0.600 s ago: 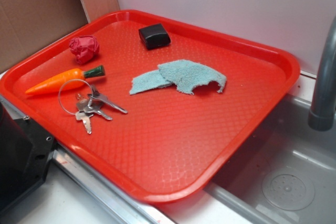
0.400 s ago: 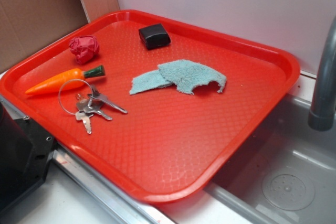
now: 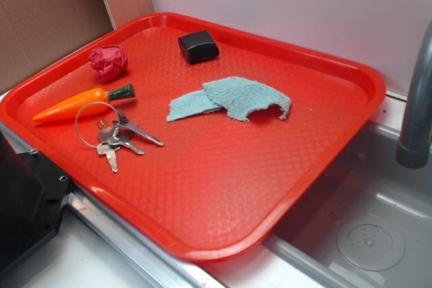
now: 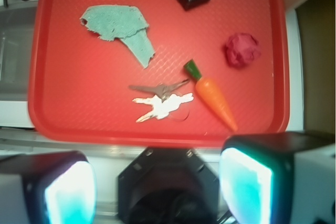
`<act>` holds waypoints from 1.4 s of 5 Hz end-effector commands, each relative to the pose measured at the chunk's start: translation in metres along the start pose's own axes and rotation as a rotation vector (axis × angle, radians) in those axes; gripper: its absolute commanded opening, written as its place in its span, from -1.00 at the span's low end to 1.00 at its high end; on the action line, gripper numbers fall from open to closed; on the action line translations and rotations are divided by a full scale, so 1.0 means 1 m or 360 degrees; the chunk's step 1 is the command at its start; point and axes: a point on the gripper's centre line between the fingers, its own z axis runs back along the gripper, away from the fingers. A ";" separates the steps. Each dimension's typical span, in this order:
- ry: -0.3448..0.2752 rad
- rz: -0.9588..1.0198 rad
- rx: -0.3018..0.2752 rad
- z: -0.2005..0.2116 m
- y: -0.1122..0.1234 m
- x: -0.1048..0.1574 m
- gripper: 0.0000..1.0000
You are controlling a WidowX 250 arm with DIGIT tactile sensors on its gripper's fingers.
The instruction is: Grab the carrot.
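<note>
Lying near the red tray's (image 3: 351,72) left rim, the carrot (image 3: 77,102) touches a key ring (image 3: 94,123). Bare tray spreads toward the opposite edge. The pincer (image 4: 157,192) gapes wide, empty, above the tray's rim.

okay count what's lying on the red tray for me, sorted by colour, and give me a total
Orange: 1, the carrot
Red: 1, the paper ball
Black: 1, the small box
Teal: 1, the torn cloth
Silver: 1, the bunch of keys
Total: 5 on the tray
</note>
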 end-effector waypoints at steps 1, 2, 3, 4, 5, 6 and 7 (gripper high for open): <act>-0.0040 -0.0083 0.0083 -0.024 0.032 0.017 1.00; -0.0072 -0.0211 0.0106 -0.042 0.045 0.022 1.00; -0.0096 -0.0338 0.0029 -0.067 0.050 0.023 1.00; -0.0092 -0.0404 0.0018 -0.092 0.056 0.022 1.00; -0.0083 -0.0440 0.0018 -0.111 0.059 0.016 1.00; -0.0030 -0.0481 0.0047 -0.134 0.061 0.016 1.00; 0.0006 -0.0500 0.0041 -0.154 0.066 0.016 1.00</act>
